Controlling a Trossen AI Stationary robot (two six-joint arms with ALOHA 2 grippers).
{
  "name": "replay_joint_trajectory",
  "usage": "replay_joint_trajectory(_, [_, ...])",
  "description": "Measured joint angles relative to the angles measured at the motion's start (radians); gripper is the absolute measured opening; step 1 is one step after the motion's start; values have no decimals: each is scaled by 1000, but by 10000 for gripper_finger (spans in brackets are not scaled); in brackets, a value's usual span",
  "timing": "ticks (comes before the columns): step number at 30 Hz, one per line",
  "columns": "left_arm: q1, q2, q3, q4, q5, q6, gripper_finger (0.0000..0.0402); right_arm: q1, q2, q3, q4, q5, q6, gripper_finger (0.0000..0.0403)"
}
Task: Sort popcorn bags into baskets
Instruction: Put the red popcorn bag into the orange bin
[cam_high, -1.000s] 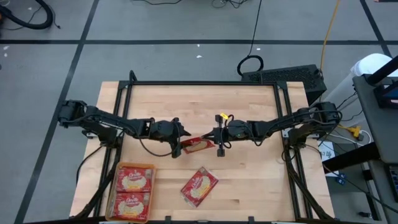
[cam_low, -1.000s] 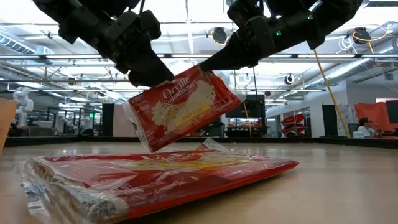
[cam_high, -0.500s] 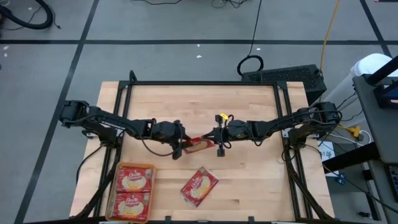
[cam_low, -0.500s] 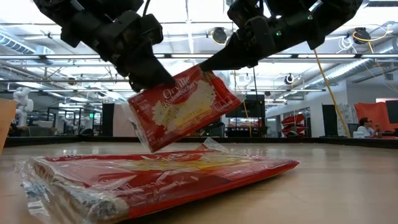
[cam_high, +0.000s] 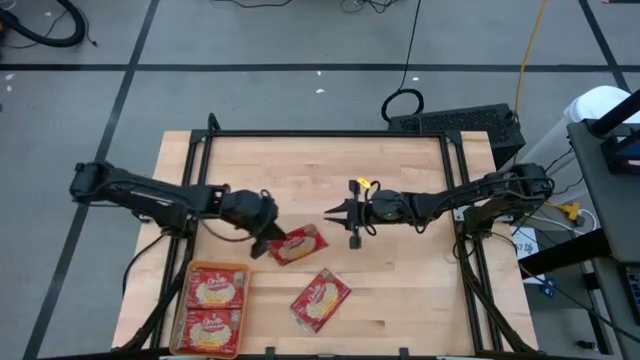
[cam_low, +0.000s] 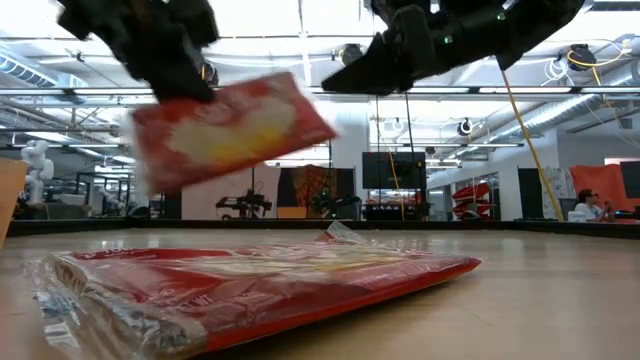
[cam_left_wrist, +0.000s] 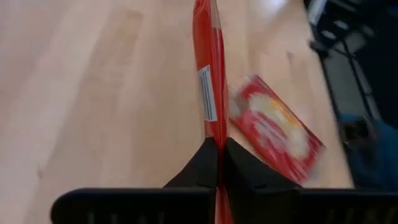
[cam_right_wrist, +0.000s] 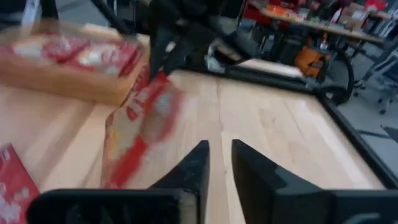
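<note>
My left gripper (cam_high: 268, 240) is shut on a red popcorn bag (cam_high: 300, 243) and holds it above the middle of the wooden table. My right gripper (cam_high: 330, 211) stands open just right of the bag, its fingers (cam_right_wrist: 198, 163) apart with nothing between them. A second popcorn bag (cam_high: 320, 299) lies flat on the table nearer the front edge. The orange basket (cam_high: 184, 300) sits at the near left with two popcorn bags (cam_high: 216, 288) lying flat in it. My left gripper pinches the bag's left end (cam_left_wrist: 215, 134) between its two fingers, which meet on the thin edge. The fingers come from the table's left, slanting down. The bag (cam_low: 225, 130) reaches out beyond them toward the right, tilted and lifted clear of the table.
Black frame rails (cam_high: 330, 133) run along the table's far and side edges. Bare wood lies to the right of the loose bag and behind both grippers. A person (cam_low: 588, 205) sits far off in the room behind.
My left gripper has shut on the bag's left end and drawn back toward the table's left and near edges, rising a little. My right gripper has opened and let go of the bag's other end. The bag has gone left with the left gripper and turned.
</note>
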Motion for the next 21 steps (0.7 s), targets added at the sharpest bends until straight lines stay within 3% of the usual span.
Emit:
replay_joint_trajectory(5, [-89,-154,14,-138,36,-92,10,0,-12,0,-1,0,-9,98])
replay_joint_trajectory(12, [-274,-303,151,-350,96,-273,8,0,-13,0,-23,-3,-36,126])
replay_joint_trajectory(21, [-646,-246,201,-507,52,-510,8,0,-13,0,-33,-4,-36,126])
